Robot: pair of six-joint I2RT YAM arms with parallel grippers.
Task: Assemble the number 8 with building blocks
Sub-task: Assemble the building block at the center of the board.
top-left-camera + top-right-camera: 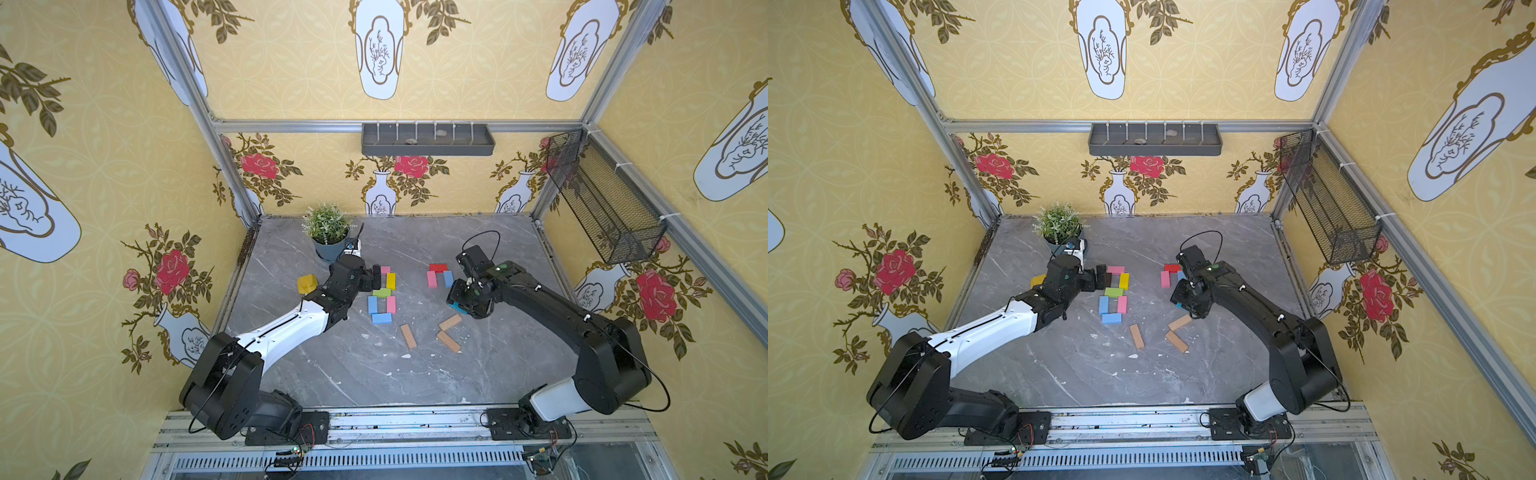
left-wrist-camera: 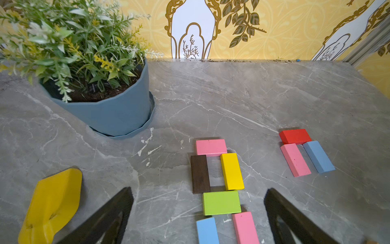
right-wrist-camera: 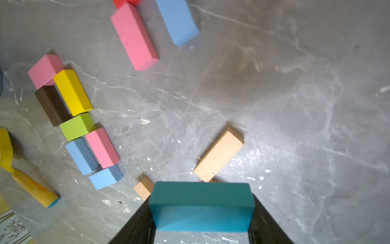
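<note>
teal block (image 3: 201, 206) sits clamped between the jaws of the right gripper (image 3: 202, 224), right of centre in both top views, higher in the frame than the three tan wood blocks (image 1: 450, 322). left gripper (image 2: 198, 191) stands wide and holds nothing, close beside the dark brown block (image 1: 376, 276). that block, a yellow block (image 1: 391, 281), a green block (image 1: 381, 292) and pink and blue ones form a closed figure at mid-frame. right of it, a red block (image 1: 437, 267) caps a pink block (image 1: 432, 279) and a blue block (image 1: 448, 279).
</note>
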